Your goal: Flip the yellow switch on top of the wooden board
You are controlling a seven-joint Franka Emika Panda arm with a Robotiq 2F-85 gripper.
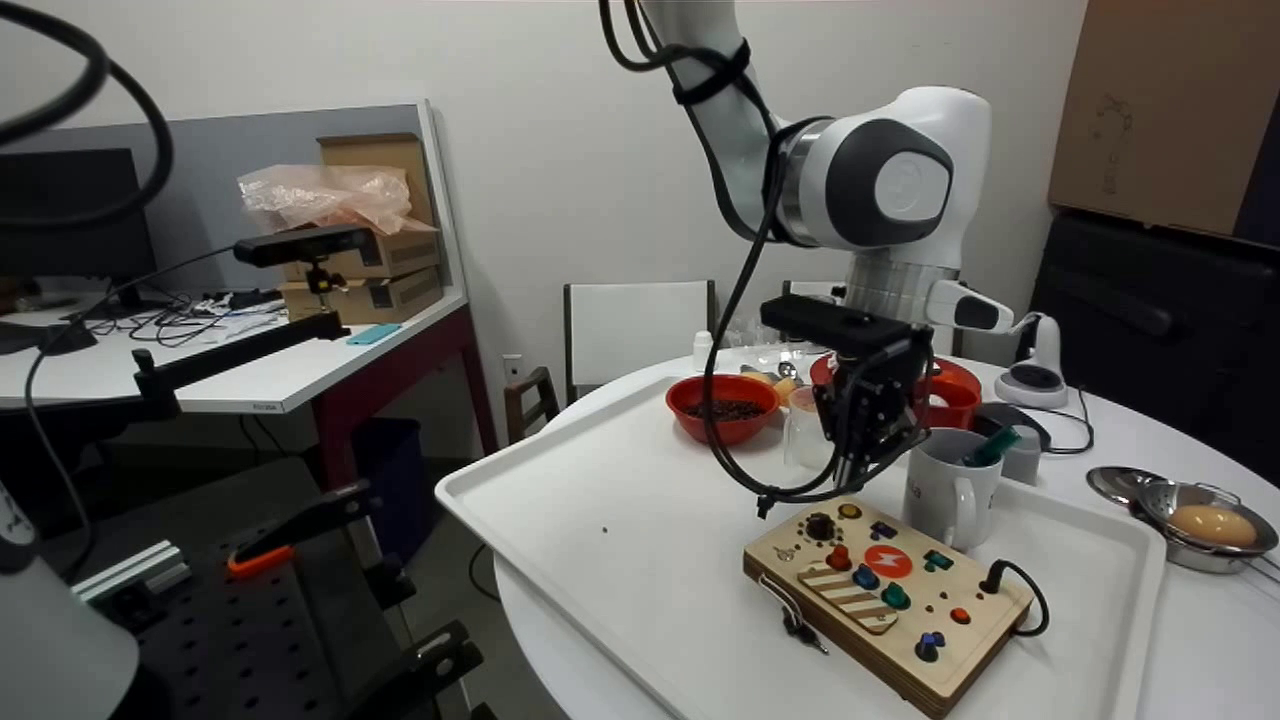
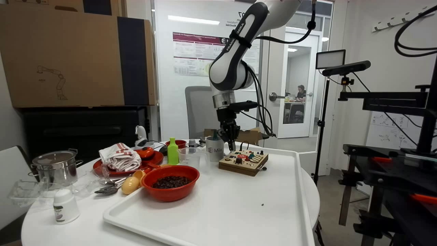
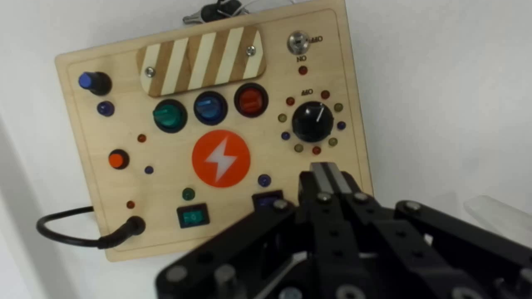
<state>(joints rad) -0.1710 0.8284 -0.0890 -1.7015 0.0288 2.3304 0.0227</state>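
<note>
I count one board [image 3: 181, 145], two rockers [image 3: 193, 216], one mug [image 1: 936, 487] and one yellow switch [image 1: 849, 510], in an exterior view at six o'clock, just below my closed tool [image 1: 847, 482].

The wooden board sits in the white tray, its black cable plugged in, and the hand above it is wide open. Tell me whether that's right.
Not quite: the hand above the wooden board is shut, its fingers together side by side, as the wrist view shows. The rest stands: the wooden board sits in the white tray, its black cable plugged in.
</note>
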